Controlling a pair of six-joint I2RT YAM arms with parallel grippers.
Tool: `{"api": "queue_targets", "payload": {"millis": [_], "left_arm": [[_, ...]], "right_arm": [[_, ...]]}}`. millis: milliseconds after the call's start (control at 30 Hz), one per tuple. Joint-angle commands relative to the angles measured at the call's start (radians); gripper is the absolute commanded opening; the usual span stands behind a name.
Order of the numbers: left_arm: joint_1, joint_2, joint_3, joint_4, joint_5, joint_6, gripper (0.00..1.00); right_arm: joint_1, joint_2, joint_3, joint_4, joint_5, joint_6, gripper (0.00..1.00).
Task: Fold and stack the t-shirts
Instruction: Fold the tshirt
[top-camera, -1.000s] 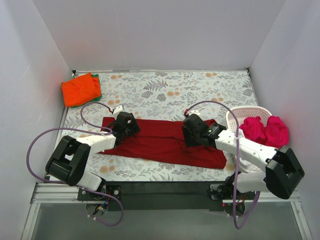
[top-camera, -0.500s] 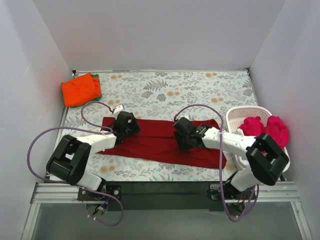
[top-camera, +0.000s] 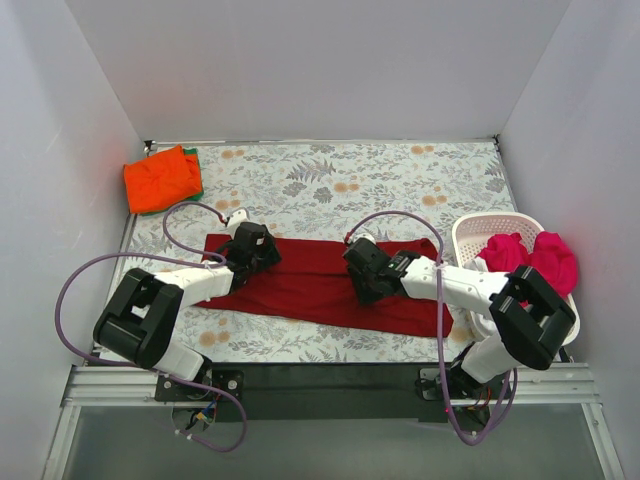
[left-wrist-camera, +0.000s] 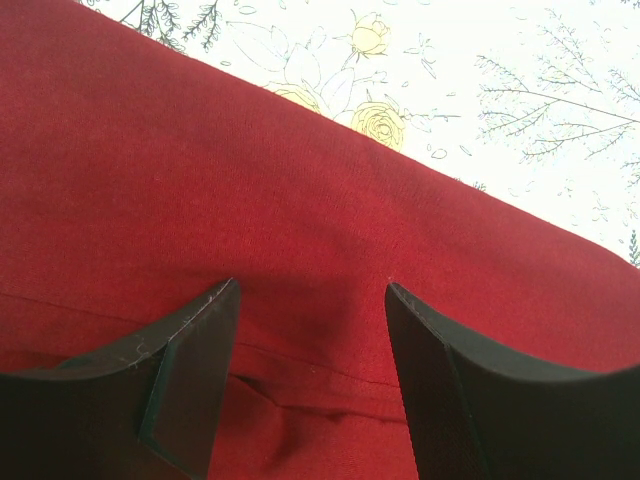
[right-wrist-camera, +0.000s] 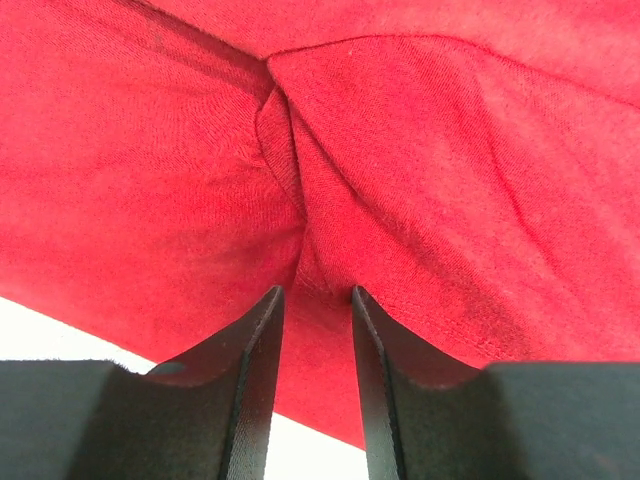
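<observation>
The large dark crimson t-shirt lies spread across the near half of the table. My left gripper is open and rests low over its left part. In the left wrist view, the left gripper has its jaws wide apart over the crimson t-shirt, with a hem seam between them. My right gripper is over the shirt's middle-right. In the right wrist view, the right gripper has its jaws close together on a raised fold of the crimson t-shirt. A folded orange t-shirt lies on a green one at the far left.
A white basket at the right edge holds magenta-pink t-shirts. The floral tablecloth shows behind the crimson shirt. White walls close the table on three sides. Cables loop from both arms.
My right gripper has moved left along the crimson t-shirt, towards its middle. The left gripper has stayed in place.
</observation>
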Motion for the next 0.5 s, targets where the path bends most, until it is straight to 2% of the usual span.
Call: {"api": "queue_targets", "payload": {"millis": [0,233,267,467], "left_arm": [[-0.004,0.004,0.015,-0.027,-0.017,0.008,0.56],[-0.002,-0.004,0.012,-0.028,-0.018,0.008,0.56],[-0.002,-0.01,0.01,-0.03,-0.02,0.008,0.56],[-0.002,-0.016,0.009,-0.028,-0.018,0.008,0.56]], "right_arm": [[0.01,0.024,0.005,0.0,0.002,0.015,0.28],[0.011,0.059,0.002,-0.016,0.019,0.018,0.26],[0.017,0.048,0.005,-0.02,0.034,0.028,0.13],[0.032,-0.007,0.037,-0.072,0.071,0.033,0.01]]}}
